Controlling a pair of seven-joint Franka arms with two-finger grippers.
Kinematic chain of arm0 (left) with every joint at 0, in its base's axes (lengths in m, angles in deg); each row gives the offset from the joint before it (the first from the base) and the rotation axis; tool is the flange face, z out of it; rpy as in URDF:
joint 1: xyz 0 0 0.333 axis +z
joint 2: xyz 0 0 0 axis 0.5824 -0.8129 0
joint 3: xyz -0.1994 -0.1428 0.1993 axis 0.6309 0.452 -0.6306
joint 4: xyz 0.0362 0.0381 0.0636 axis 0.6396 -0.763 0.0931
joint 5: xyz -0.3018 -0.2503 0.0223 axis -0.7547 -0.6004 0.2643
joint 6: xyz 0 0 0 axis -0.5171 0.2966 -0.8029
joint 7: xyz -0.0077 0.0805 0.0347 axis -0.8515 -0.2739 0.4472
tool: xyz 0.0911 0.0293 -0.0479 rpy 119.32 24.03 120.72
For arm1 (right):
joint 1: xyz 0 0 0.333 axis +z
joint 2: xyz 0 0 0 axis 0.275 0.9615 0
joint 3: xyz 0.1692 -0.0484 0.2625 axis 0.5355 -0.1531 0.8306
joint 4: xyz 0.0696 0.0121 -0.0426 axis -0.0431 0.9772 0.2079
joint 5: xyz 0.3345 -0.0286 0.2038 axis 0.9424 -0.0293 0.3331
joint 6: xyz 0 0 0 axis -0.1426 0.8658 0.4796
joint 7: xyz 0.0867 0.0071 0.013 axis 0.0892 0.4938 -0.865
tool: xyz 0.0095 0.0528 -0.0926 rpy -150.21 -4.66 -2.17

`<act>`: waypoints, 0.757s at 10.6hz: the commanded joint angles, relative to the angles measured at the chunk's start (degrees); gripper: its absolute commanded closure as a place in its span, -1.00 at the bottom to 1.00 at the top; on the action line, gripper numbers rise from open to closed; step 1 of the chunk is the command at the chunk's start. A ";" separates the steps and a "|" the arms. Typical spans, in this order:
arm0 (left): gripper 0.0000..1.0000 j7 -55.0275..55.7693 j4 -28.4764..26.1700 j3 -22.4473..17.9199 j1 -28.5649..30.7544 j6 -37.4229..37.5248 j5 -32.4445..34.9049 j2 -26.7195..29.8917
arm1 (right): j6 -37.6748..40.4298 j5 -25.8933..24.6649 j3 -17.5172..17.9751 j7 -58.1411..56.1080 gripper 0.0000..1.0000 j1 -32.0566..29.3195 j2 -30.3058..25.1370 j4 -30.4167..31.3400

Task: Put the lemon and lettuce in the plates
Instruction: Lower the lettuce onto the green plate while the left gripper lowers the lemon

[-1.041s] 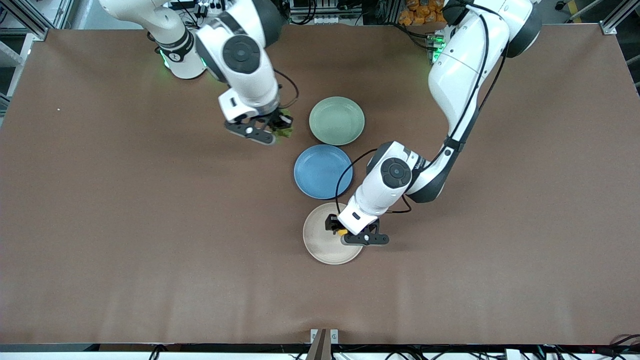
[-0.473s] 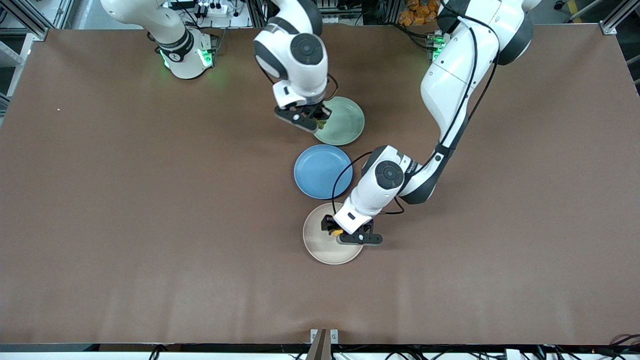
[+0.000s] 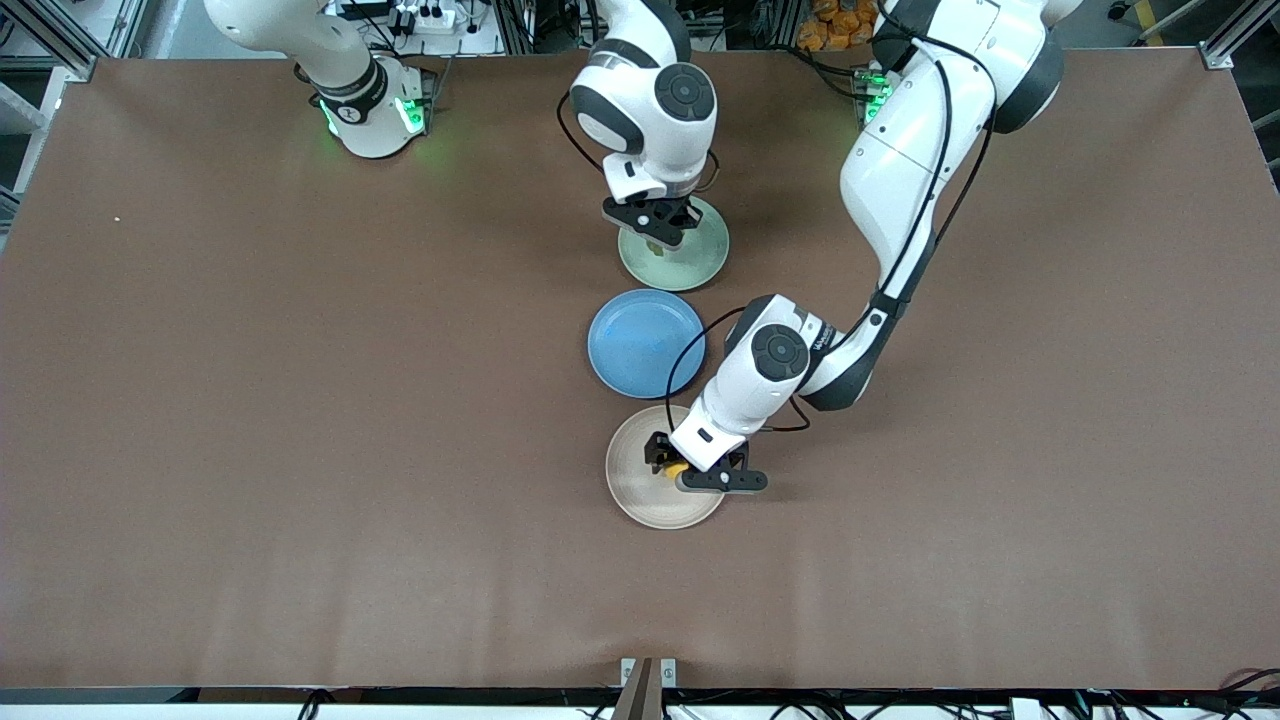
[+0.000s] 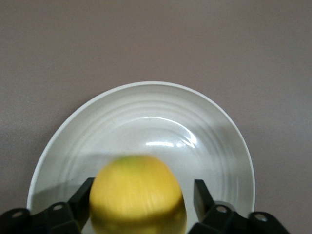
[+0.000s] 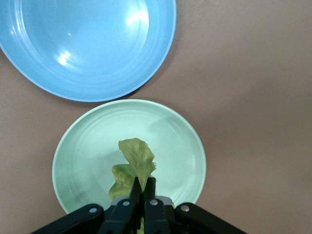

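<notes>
The yellow lemon (image 3: 679, 468) (image 4: 136, 195) sits low over the beige-pink plate (image 3: 635, 492) (image 4: 146, 112), between the fingers of my left gripper (image 3: 673, 467) (image 4: 142, 190). Those fingers are open, with a gap showing between the lemon and one finger (image 4: 200, 189). I cannot tell whether the lemon rests on the plate. My right gripper (image 3: 662, 238) (image 5: 143, 183) hangs over the mint green plate (image 3: 702, 262) (image 5: 83, 161). It is shut on the stem end of the wrinkly green lettuce (image 5: 137, 158), which dangles above the plate's middle.
A blue plate (image 3: 640, 345) (image 5: 87, 44) lies between the two other plates, almost touching both. The left arm's black cable (image 3: 690, 345) passes over its edge. Bare brown table (image 3: 300, 450) spreads around the row of plates.
My right arm has carried the lettuce from beside the mint green plate to over it. My left gripper's fingers have parted from the lemon; that arm has barely moved.
</notes>
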 commanded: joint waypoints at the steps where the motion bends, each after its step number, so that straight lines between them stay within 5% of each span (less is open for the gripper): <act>1: -1.00 1.07 1.25 -1.67 -1.50 -0.54 -0.99 -0.58 | 0.87 -1.44 -0.54 5.92 -0.99 1.61 2.14 -2.96; 4: -1.00 4.30 1.25 -1.67 -1.15 1.55 -1.08 1.35 | 1.74 -3.29 -0.63 6.38 -1.00 2.14 2.14 -2.53; 8: -1.00 3.97 1.34 -1.32 0.95 17.00 -1.08 6.09 | 4.74 -9.00 -0.89 3.15 -1.00 -1.44 1.26 -2.70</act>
